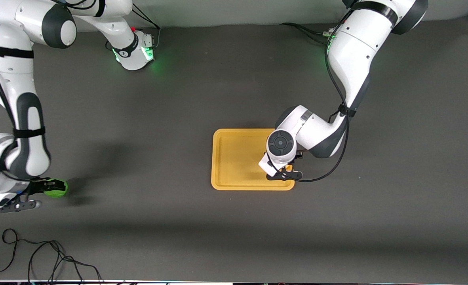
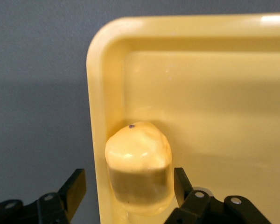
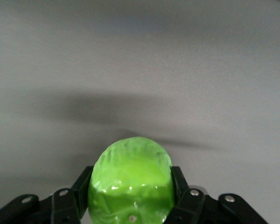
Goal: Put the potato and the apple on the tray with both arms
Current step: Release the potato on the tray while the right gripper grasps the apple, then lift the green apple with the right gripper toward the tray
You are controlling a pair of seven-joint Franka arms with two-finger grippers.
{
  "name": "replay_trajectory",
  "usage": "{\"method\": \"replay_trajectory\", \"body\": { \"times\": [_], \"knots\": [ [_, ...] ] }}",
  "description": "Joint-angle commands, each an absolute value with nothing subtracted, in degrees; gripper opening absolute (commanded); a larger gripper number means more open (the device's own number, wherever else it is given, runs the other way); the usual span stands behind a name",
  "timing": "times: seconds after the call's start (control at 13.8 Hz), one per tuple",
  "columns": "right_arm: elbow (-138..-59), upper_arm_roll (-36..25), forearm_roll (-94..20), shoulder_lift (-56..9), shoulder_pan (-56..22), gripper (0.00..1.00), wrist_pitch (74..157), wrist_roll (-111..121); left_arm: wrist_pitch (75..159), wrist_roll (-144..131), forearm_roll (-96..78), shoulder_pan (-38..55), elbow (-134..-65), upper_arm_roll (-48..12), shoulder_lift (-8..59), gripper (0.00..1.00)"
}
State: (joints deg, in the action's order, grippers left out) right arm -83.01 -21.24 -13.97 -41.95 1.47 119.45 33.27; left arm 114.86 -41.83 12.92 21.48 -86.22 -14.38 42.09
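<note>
The yellow-orange tray (image 1: 234, 158) lies mid-table. My left gripper (image 1: 283, 173) is low over the tray's corner nearest the front camera at the left arm's end. In the left wrist view the left gripper (image 2: 129, 175) is open around the potato (image 2: 137, 158). The potato rests in the tray (image 2: 214, 116) against its rim, with a gap to one finger (image 2: 77, 186). The left hand hides the potato in the front view. My right gripper (image 1: 48, 187) is shut on the lime-green apple (image 1: 56, 188) above the mat at the right arm's end. The apple (image 3: 130, 186) fills the right gripper (image 3: 130, 171).
Black cables (image 1: 40, 257) lie on the mat near the front edge at the right arm's end. The right arm's green-lit base (image 1: 137, 51) stands at the back. Dark mat (image 1: 147, 150) stretches between the apple and the tray.
</note>
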Motion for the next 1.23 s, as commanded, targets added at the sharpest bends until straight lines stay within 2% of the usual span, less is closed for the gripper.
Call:
{"method": "replay_trajectory", "body": {
  "times": [0.0,0.14,0.36,0.58,0.8,1.01,1.16],
  "knots": [
    [-73.5,-22.8,-10.4,-36.9,1.3,0.37,105.3,34.5,111.5,-42.5,10.2,19.4,-83.3,-13.8,37.6,1.0],
    [-71.5,-22.7,-7.3,-31.7,0.6,0.37,99.8,34.3,103.9,-41.5,8.4,14.9,-80.2,-13.9,32.5,1.0],
    [-71.9,-22.7,-5.4,-25.7,-4.7,0.37,93.0,26.9,91.6,-26.3,4.5,6.5,-78.2,-13.8,25.1,1.0],
    [-72.2,-22.6,-5.0,-21.6,-13.6,0.37,86.6,12.9,86.8,-21.4,7.5,0.6,-80.4,-12.7,17.9,1.0],
    [-71.9,-22.4,-5.4,-20.7,-24.3,0.37,85.3,-3.1,86.7,-12.9,10.2,-5.9,-87.2,-12.7,11.0,1.0],
    [-71.1,-21.9,-6.1,-22.2,-38.2,0.37,86.0,-23.9,86.0,-12.5,10.1,-9.8,-87.3,-12.7,9.3,1.0],
    [-67.9,-21.4,-8.8,-26.9,-45.7,0.37,89.5,-37.4,86.0,-9.6,10.1,-12.0,-87.3,-12.7,8.5,1.0]
  ]
}}
